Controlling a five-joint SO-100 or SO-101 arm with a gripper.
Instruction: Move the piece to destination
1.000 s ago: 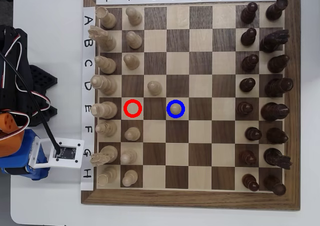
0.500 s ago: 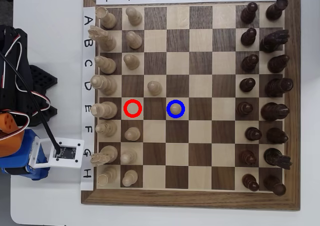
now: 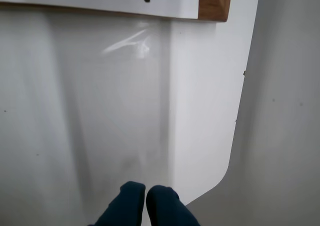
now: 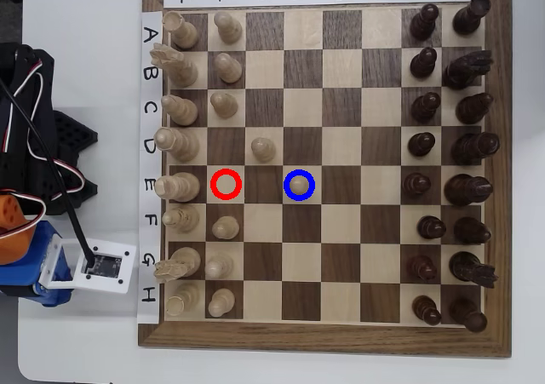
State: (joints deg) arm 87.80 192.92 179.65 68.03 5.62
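— So, where was my gripper point(image 3: 145, 196)?
— Off the chessboard point(image 4: 498, 171), low over the white table point(image 3: 100, 110). In the wrist view I saw its two dark fingertips pressed together, nothing between them.
— And the pawn point(image 4: 298, 182)?
— From overhead, it stood upright inside the blue ring point(image 4: 299, 185), column 4, row E. The red ring point(image 4: 226, 183) beside it, two squares to the left, had no piece inside it.

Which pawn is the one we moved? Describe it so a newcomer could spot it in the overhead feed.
Start at the chessboard, then find row E on its labelled left edge. Follow that row to column 4, where a cream pawn stands inside a blue ring. It is the only ringed piece; the red ring nearby is empty.
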